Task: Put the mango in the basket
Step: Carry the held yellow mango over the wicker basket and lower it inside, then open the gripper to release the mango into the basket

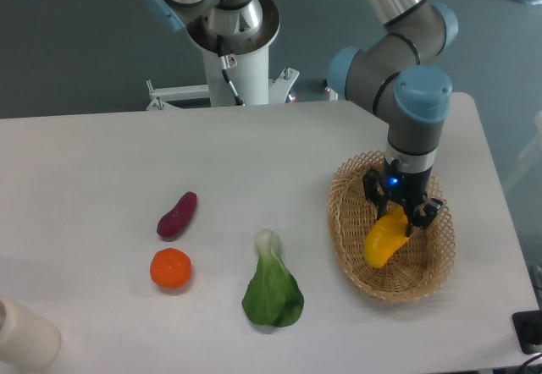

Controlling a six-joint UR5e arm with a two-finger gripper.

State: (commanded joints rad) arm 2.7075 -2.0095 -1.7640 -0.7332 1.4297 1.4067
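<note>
Now the tool grips the mango (tilted) low inside the basket

purple vegetable, orange fruit, leafy green

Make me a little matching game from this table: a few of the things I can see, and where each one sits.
Things:
1. mango
2. orange fruit
3. purple vegetable
4. leafy green

Places:
A. just behind the orange fruit
B. inside the basket, held in the gripper jaws
C. between the orange fruit and the basket
D. front left, just in front of the purple vegetable

Pairs: 1-B, 2-D, 3-A, 4-C
</note>
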